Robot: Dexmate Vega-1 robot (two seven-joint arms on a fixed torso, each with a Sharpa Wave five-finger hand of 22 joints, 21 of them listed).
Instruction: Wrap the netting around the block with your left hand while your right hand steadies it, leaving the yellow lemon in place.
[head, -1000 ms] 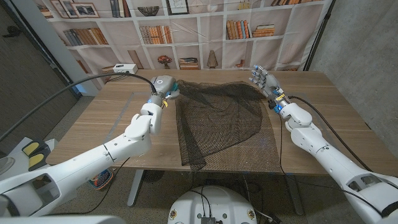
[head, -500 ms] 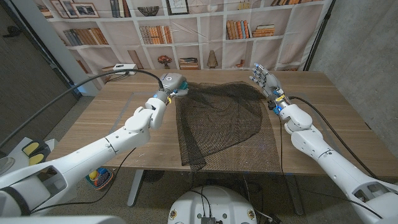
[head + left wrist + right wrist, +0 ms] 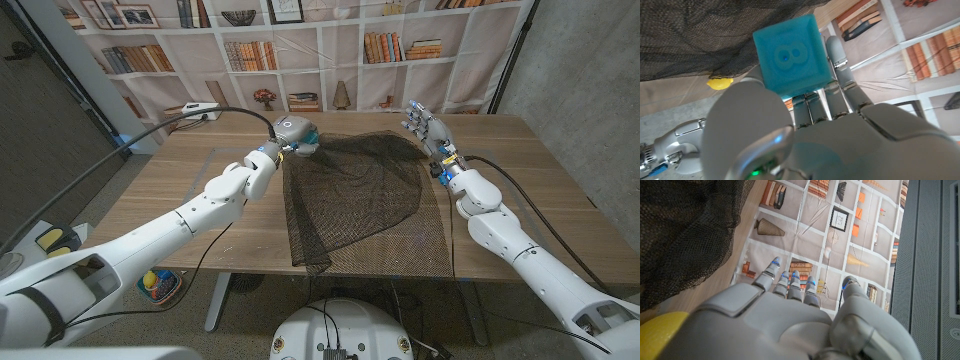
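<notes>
Bench (image 3: 170,190): wooden, with a printed bookshelf backdrop (image 3: 330,50) behind its far edge and a concrete wall (image 3: 585,70) to the right.

Netting (image 3: 355,190): black, spread over the bench's middle, from the far edge to the near edge.

Left hand (image 3: 293,132): reaches to the netting's far left corner and grips a blue block (image 3: 790,55).

Right hand (image 3: 425,127): stands near the netting's far right corner, fingers apart and upright, holding nothing.

Lemon (image 3: 720,82): yellow, on the bench just beside the netting's edge, near the right hand.
</notes>
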